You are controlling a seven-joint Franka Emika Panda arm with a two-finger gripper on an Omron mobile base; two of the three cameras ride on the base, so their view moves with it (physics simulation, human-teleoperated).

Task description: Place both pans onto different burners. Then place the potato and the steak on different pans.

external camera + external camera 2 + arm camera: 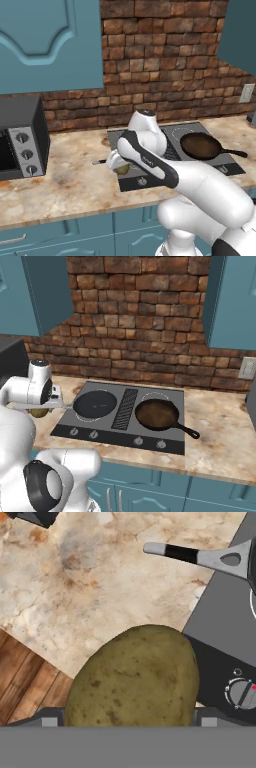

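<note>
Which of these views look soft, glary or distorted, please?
Hand view: the potato looms oversized and slightly soft, while the black pan's handle stays crisp. Right base view: even light, faint sheen on the cooktop, soft shadow under the skillet. Left base view: no glare.

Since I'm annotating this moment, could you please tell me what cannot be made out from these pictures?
- Steak: I cannot find it.
- Gripper: in the hand view the potato sits between the fingertips, both visible.
- Potato in both base views: mostly behind the arm.
- Black pan: in the left base view the arm covers it; the hand view cuts it off past its handle.
- Brown skillet: fully visible on a burner.
</note>
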